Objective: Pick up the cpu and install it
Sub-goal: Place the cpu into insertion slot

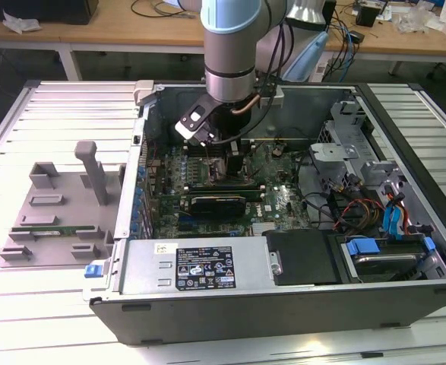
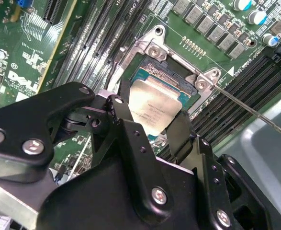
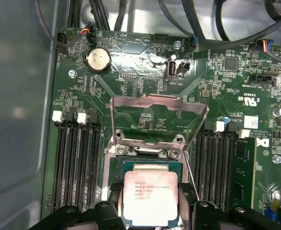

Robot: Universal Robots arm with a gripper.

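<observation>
Exterior view: the arm (image 1: 230, 46) reaches down into the open computer case (image 1: 283, 312), over the motherboard (image 1: 283, 194) near twelve o'clock of the case floor. At six o'clock lies the power supply (image 1: 200, 266). At three o'clock, the exterior view's right, are loose cables (image 1: 359, 207). Outside the case at nine o'clock, the exterior view's left, a grey fixture (image 1: 55, 190) carries a green memory stick (image 1: 55, 230).

In both wrist views the gripper (image 2: 152, 122) is clamped on the cpu (image 2: 152, 103), one finger on each of two opposite edges, over the open socket (image 2: 178, 79). Whether the chip touches the socket I cannot tell. The hinged load plate (image 3: 159, 103) stands raised, the thin lever (image 2: 250, 108) juts out beside it, and memory slots (image 3: 78, 163) flank the socket.
</observation>
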